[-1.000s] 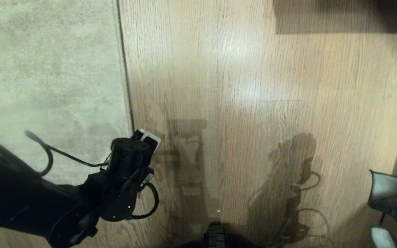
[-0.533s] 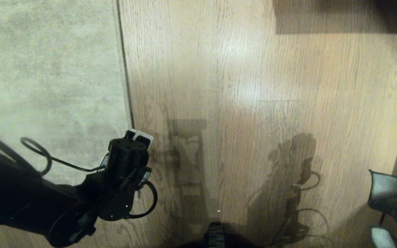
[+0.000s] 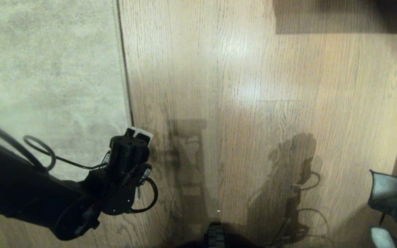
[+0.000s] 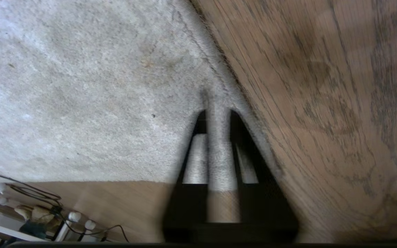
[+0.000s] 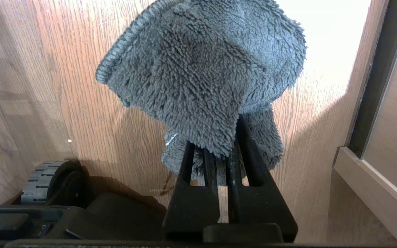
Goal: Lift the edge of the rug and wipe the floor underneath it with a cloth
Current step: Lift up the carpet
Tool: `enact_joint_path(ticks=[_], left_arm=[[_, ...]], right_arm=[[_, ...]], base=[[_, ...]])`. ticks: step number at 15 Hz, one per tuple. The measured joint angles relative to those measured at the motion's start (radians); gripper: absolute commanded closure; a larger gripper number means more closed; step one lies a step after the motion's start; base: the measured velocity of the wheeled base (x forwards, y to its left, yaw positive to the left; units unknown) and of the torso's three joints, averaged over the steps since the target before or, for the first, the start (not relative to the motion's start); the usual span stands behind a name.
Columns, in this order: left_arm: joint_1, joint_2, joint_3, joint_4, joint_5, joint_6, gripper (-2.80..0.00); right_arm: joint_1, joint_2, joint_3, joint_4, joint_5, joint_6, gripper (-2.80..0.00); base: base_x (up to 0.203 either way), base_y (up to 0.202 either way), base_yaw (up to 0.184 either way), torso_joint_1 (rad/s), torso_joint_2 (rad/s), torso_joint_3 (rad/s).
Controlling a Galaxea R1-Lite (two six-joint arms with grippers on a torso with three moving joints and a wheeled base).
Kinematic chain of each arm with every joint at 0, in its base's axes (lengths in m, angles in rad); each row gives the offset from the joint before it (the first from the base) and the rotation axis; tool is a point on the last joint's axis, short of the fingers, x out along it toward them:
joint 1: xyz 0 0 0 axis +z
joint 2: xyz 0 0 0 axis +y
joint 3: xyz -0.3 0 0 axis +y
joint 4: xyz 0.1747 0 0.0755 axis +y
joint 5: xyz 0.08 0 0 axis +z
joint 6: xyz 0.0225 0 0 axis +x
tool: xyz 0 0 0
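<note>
Your left gripper sits low over the near corner of the rug, right where the rug edge meets the floor. In the left wrist view its two fingers stand a little apart with a narrow strip of rug pile showing between them; you cannot tell from that view whether the pile is pinched or merely lies behind the gap. The rug edge there lies flat on the boards, a dark seam running along it. In the head view the left arm reaches in from the near left, its black cable looping over the rug, and only a pale bracket shows past the wrist housing. Your right gripper hangs at the near right of the floor, pressed together on the cloth, a fluffy grey rag that fans out beyond the fingers and droops behind them, clear of the boards. The cloth also shows at the near right edge of the head view, well apart from the rug. Around you: a wheel of your base rests on the floor just beside the right gripper, a baseboard and dark door frame run along the floor's right side, and some white rack legs and cables stand beyond the rug's near border. Shadows of both arms fall across the open boards between rug and cloth.
</note>
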Motion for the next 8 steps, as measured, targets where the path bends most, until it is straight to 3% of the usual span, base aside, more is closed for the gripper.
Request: enact_joint_path(ticks=[5,8], left_arm=[[0.027,0.011,-0.036,0.011,-0.054,0.018,-2.80],[0.055,0.021,-0.067,0.010,-0.054,0.120,-2.80]], right_arm=[[0.000,0.000,0.000,0.000,0.000,0.000,0.00],[0.000,0.000,0.000,0.000,0.000,0.000,0.00]], base=[[0.000,0.000,0.000,0.000,0.00,0.000],[0.000,0.000,0.000,0.000,0.00,0.000]])
